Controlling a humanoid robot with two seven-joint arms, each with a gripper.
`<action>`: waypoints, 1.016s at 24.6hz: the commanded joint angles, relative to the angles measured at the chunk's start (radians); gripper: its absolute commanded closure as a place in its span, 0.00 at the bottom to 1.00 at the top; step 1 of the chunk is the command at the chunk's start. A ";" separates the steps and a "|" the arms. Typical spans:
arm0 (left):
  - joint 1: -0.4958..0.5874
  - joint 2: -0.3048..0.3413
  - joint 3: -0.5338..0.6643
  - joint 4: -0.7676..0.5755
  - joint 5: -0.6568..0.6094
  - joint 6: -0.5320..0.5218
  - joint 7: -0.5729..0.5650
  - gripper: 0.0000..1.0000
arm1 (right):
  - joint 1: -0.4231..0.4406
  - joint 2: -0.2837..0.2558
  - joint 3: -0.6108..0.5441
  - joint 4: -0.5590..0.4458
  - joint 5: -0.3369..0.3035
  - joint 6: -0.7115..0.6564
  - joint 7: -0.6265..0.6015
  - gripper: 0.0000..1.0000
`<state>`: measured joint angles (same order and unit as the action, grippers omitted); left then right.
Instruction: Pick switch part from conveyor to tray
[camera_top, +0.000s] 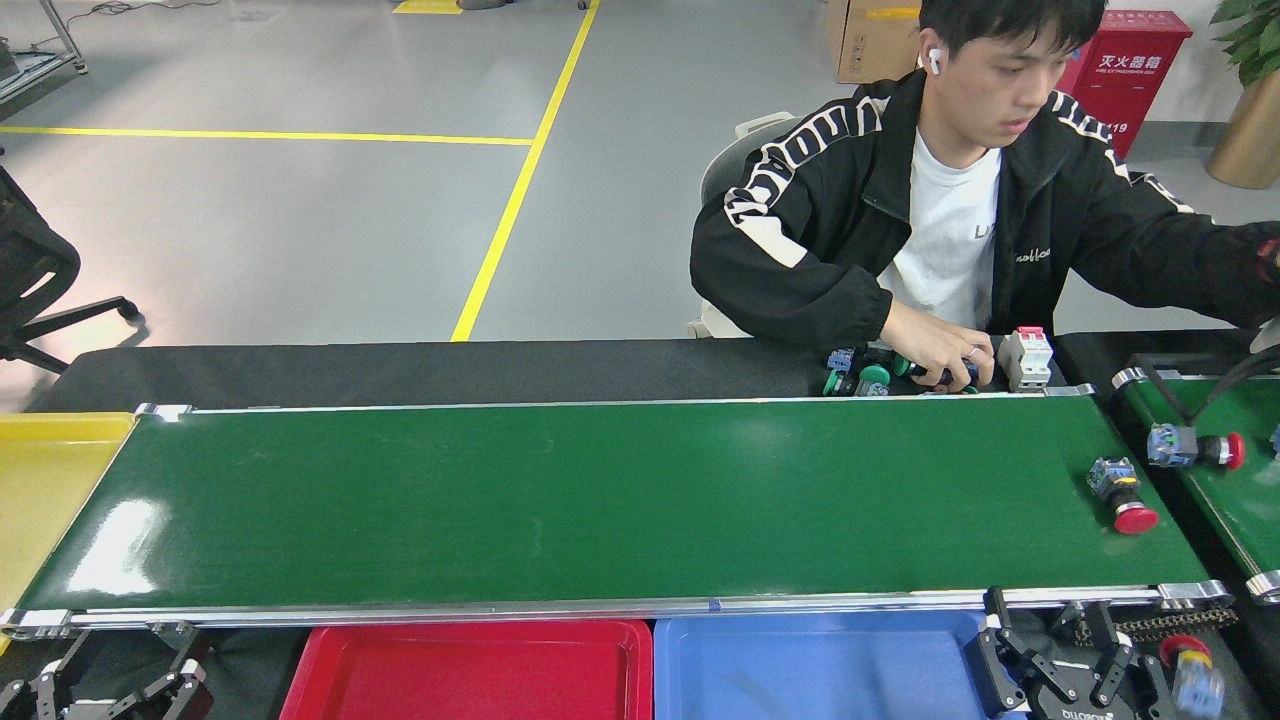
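The conveyor (600, 500) is a long glossy green belt across the head view. A switch part (1122, 495) with a red button and blue-grey body lies on its right end. A second one, red-capped (1192, 447), lies on the angled belt (1235, 490) at the right. A third (1190, 678), blurred, shows at the bottom right beside my right gripper (1045, 628), which is open and holds nothing, below the belt's front rail. My left gripper (125, 655) is open at the bottom left. In front are a red tray (480, 690) and a blue tray (815, 690).
A seated person leans over the black table behind the belt, with one hand (935, 358) on a pile of switch parts and the other arm stretched off to the right. A white breaker (1027, 357) stands by the pile. A yellow tray (40, 500) sits at the left end.
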<state>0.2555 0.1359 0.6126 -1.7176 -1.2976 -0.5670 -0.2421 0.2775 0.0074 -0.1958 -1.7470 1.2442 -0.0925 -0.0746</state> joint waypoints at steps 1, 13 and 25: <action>-0.002 0.004 0.007 -0.011 0.001 -0.001 0.006 0.00 | -0.009 0.000 -0.004 -0.009 -0.002 0.000 -0.001 0.00; -0.007 -0.009 0.006 -0.014 0.003 0.001 0.007 0.00 | -0.146 -0.084 -0.004 0.090 -0.002 0.128 0.154 0.00; -0.010 -0.010 -0.004 -0.011 -0.002 0.007 0.007 0.00 | -0.564 -0.164 0.184 0.630 0.027 0.220 0.190 0.06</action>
<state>0.2536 0.1221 0.6073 -1.7195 -1.2977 -0.5640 -0.2440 -0.2651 -0.1427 -0.0312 -1.1326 1.2722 0.1075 0.1097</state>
